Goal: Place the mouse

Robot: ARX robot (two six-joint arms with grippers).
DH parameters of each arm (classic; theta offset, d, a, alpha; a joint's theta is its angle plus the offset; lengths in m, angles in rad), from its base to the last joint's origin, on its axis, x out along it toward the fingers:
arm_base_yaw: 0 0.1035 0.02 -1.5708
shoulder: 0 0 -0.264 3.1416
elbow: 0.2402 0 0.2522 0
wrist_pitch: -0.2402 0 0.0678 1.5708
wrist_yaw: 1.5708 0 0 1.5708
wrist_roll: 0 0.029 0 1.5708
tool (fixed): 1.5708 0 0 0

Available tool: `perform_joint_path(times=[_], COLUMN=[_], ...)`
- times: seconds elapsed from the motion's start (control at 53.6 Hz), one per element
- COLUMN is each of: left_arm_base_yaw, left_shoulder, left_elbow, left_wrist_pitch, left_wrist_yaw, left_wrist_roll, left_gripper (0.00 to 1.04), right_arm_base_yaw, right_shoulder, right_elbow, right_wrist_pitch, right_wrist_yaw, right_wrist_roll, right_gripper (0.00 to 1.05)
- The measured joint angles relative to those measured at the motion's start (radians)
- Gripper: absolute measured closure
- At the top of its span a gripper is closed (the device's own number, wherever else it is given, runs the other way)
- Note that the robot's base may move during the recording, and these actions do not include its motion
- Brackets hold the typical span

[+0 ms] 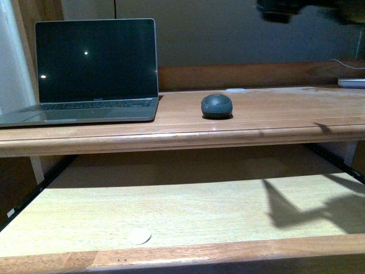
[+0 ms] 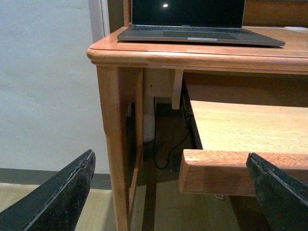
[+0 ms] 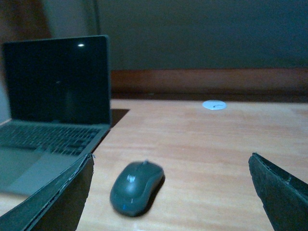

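The dark grey mouse [image 1: 217, 105] lies on the wooden desk top [image 1: 274, 117], just right of the open laptop [image 1: 96, 60]. In the right wrist view the mouse [image 3: 137, 187] sits on the desk between and below the open fingers, nearer one finger [image 3: 62, 202], and touches neither. My right gripper [image 3: 171, 156] is open and empty above the desk. Its arm shows as a dark blur at the top right of the front view [image 1: 285, 8]. My left gripper [image 2: 169, 156] is open and empty, low beside the desk's left leg [image 2: 113, 134].
A pulled-out wooden shelf [image 1: 171, 205] lies under the desk top, with a pale disc [image 1: 139, 236] near its front edge. A small white sticker [image 3: 214, 105] lies at the back of the desk. A white object [image 1: 352, 83] with a cable lies at the far right.
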Motion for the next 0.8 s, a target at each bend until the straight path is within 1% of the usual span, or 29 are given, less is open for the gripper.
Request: perform_joint_path(times=[0.056, 0.075, 0.093, 0.112, 0.131, 0.168, 0.261, 0.317, 0.392, 0.429, 0.448, 0.485, 0.523, 0.579, 0.672, 0.747, 0.802], left_arm_base_yaw=[0.0, 0.0, 0.0, 0.0, 0.0, 0.0, 0.0, 0.0, 0.0, 0.0, 0.0, 0.0, 0.0, 0.0, 0.0, 0.0, 0.0], left_shoulder=[0.0, 0.0, 0.0, 0.0, 0.0, 0.0, 0.0, 0.0, 0.0, 0.0, 0.0, 0.0, 0.0, 0.0, 0.0, 0.0, 0.0], left_elbow=[0.0, 0.0, 0.0, 0.0, 0.0, 0.0, 0.0, 0.0, 0.0, 0.0, 0.0, 0.0, 0.0, 0.0, 0.0, 0.0, 0.0], left_wrist_pitch=[0.0, 0.0, 0.0, 0.0, 0.0, 0.0, 0.0, 0.0, 0.0, 0.0, 0.0, 0.0, 0.0, 0.0, 0.0, 0.0, 0.0], left_wrist_yaw=[0.0, 0.0, 0.0, 0.0, 0.0, 0.0, 0.0, 0.0, 0.0, 0.0, 0.0, 0.0, 0.0, 0.0, 0.0, 0.0, 0.0], left_wrist_roll=[0.0, 0.0, 0.0, 0.0, 0.0, 0.0, 0.0, 0.0, 0.0, 0.0, 0.0, 0.0, 0.0, 0.0, 0.0, 0.0, 0.0], left_gripper=[0.08, 0.08, 0.08, 0.08, 0.08, 0.08, 0.08, 0.08, 0.08, 0.08, 0.08, 0.08, 0.08, 0.08, 0.08, 0.08, 0.08], right_arm_base_yaw=[-0.04, -0.061, -0.071, -0.091, -0.101, -0.142, -0.21, -0.256, -0.32, -0.34, -0.346, -0.376, -0.386, -0.387, -0.348, -0.286, -0.24], right_shoulder=[-0.071, -0.103, -0.118, -0.145, -0.158, -0.201, -0.266, -0.311, -0.383, -0.403, -0.408, -0.426, -0.43, -0.43, -0.406, -0.352, -0.305], right_elbow=[-0.092, -0.139, -0.161, -0.207, -0.229, -0.316, -0.449, -0.523, -0.605, -0.624, -0.627, -0.646, -0.654, -0.664, -0.686, -0.705, -0.712], right_wrist_pitch=[0.01, 0.011, 0.011, 0.011, 0.01, 0.01, -0.01, -0.05, -0.155, -0.196, -0.203, -0.286, -0.336, -0.397, -0.449, -0.402, -0.317], right_wrist_yaw=[-0.108, -0.165, -0.192, -0.245, -0.27, -0.372, -0.535, -0.648, -0.819, -0.873, -0.882, -0.96, -0.986, -0.986, -0.945, -0.886, -0.837], right_wrist_roll=[-0.032, -0.047, -0.055, -0.068, -0.081, -0.113, -0.186, -0.234, -0.327, -0.362, -0.369, -0.443, -0.482, -0.545, -0.645, -0.689, -0.686], right_gripper=[0.07, 0.07, 0.07, 0.07, 0.07, 0.07, 0.07, 0.07, 0.07, 0.07, 0.07, 0.07, 0.07, 0.07, 0.07, 0.07, 0.07])
